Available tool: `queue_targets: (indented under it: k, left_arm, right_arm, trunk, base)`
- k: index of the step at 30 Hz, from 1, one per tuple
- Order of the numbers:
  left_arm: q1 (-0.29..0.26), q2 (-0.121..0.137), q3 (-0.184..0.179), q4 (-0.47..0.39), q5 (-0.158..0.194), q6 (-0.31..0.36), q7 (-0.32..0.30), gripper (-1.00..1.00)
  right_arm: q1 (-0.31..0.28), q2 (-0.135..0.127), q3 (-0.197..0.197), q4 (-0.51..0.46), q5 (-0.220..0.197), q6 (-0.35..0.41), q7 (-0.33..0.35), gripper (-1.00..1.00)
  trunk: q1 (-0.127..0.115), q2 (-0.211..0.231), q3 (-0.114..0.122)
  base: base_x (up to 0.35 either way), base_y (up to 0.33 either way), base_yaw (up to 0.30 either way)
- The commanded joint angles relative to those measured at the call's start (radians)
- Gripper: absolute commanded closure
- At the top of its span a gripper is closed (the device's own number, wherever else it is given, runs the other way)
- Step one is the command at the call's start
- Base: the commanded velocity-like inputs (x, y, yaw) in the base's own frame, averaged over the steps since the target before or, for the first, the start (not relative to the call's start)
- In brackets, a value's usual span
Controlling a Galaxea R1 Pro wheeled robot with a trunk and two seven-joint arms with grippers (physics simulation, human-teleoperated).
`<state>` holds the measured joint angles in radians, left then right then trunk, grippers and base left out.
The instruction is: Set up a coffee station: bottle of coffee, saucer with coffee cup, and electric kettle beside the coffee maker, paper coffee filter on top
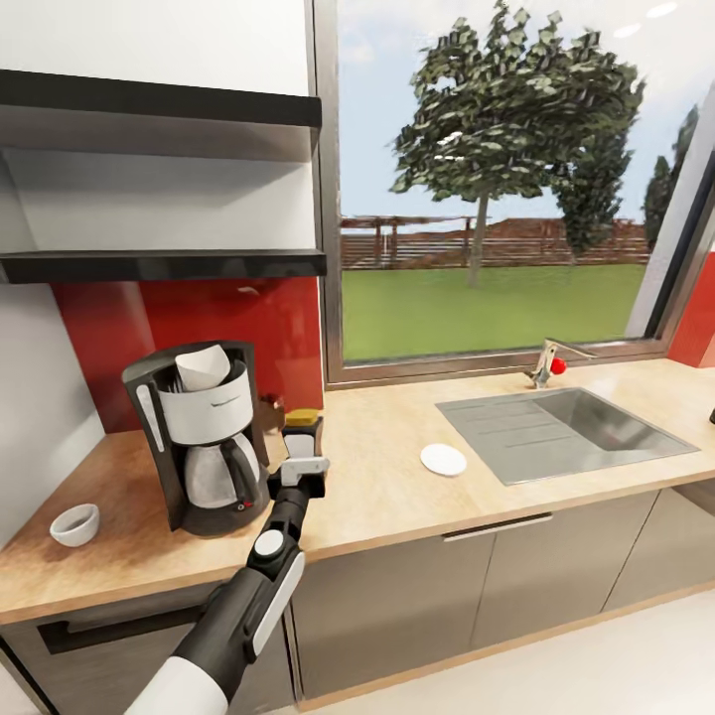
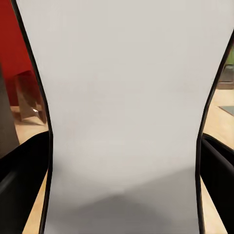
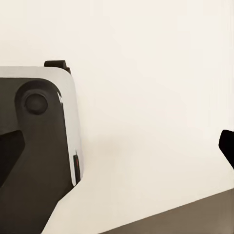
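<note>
The left gripper [image 1: 303, 437] holds the coffee bottle [image 1: 302, 429] just right of the coffee maker [image 1: 204, 437], fingers clamped on it, apparently for setting down beside it.

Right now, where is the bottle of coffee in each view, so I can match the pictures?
Head view: the bottle of coffee is in the left claw, just right of the coffee maker, lower left of centre.
Left wrist view: most likely the pale waisted shape between the dark fingers, very close up.
Right wrist view: I cannot pick it out against the pale surface.
Shared landmark: the red backsplash.
</note>
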<state>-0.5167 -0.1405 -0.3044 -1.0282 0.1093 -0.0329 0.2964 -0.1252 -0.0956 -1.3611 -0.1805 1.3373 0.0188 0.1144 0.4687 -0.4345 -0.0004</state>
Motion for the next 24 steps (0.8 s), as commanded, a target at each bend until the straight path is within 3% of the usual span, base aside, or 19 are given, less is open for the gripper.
queue_targets:
  k: [1, 19, 24]
  left_arm:
    - [0.0, 0.001, -0.004, 0.001, 0.01, -0.002, 0.006, 1.0]
    - [0.001, 0.001, -0.004, 0.057, 0.007, -0.01, 0.009, 1.0]
    - [0.001, 0.002, -0.003, 0.083, 0.006, -0.014, 0.017, 1.0]
  right_arm:
    - [-0.001, 0.001, -0.008, -0.002, 0.006, 0.001, 0.007, -1.0]
    - [-0.001, 0.004, -0.009, -0.001, 0.006, 0.001, 0.007, -1.0]
    - [-0.001, 0.004, -0.009, 0.0, 0.006, 0.001, 0.007, -1.0]
  trunk:
    - [0.0, -0.001, 0.0]
    - [0.0, -0.001, 0.0]
    - [0.0, -0.001, -0.004]
  base:
    - [0.234, 0.0, 0.0]
    - [0.285, -0.139, 0.002]
    - [0.16, -0.089, 0.142]
